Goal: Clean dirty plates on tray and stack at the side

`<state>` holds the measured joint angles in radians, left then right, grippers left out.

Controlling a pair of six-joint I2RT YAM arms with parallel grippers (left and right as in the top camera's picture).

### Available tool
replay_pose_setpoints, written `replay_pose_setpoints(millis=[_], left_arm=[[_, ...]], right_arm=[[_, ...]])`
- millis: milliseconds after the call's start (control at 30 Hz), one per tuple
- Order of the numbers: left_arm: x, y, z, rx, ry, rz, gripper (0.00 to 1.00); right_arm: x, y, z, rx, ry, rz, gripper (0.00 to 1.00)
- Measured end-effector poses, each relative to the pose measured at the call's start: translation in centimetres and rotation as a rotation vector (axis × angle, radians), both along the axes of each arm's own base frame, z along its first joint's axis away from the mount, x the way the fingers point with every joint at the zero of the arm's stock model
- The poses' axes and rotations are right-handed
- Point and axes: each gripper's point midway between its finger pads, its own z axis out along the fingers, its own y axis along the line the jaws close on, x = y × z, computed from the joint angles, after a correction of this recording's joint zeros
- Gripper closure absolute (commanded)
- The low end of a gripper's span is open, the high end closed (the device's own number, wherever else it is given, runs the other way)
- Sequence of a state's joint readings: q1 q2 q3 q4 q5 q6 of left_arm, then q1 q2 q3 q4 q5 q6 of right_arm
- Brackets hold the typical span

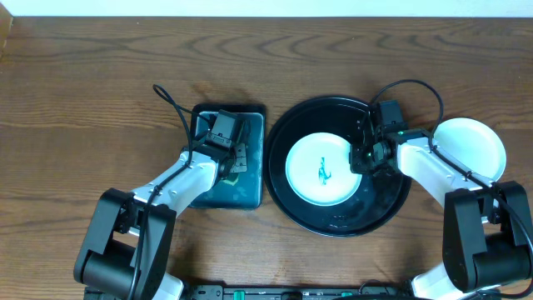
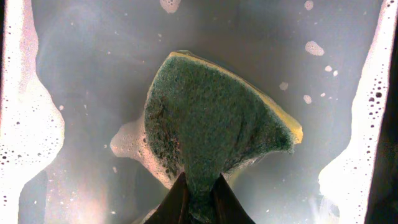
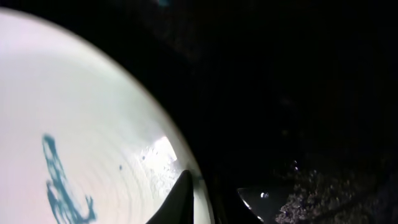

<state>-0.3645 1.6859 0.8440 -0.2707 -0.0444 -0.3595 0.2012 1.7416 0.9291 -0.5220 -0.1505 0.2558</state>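
Counted: one scribbled plate [image 1: 310, 179], one plain plate [image 1: 476, 143], one black tray [image 1: 333, 218], one teal tray [image 1: 241, 193], one sponge [image 2: 211, 118].

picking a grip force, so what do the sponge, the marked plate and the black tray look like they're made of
Sponge: soft yellow foam with a coarse green scouring face; it bunches where it is pinched.
Marked plate: plastic or glazed ceramic, can't tell which; smooth and glossy, with a bright highlight near the rim.
Black tray: probably plastic, glossy, with a wet sheen and droplets on it.
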Motion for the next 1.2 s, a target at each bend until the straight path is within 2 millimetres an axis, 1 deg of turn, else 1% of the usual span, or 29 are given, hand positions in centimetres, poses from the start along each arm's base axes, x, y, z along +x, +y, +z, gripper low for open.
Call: replay_pose_setpoints(millis=[33,900,1067,1200], left_arm=[[0.0,0.0,0.0,0.000,0.000,0.000,0.92],[0.0,0.0,0.0,0.001,0.001,0.000,0.93],[-0.2,0.1,0.2,0.004,0.010,0.000,0.92],[-1.2,0.4,0.9,0.004,0.023,-0.002,0.93]], right_arm=[[0.1,0.0,0.0,-0.001,-0.004,0.001,0.99],[0.0,0.0,0.1,0.003,-0.009,0.003,0.99],[0.0,0.0,0.1,0.003,-0.008,0.003,0.99],[-0.1,0.0,0.1,0.005,-0.005,0.004,0.99]])
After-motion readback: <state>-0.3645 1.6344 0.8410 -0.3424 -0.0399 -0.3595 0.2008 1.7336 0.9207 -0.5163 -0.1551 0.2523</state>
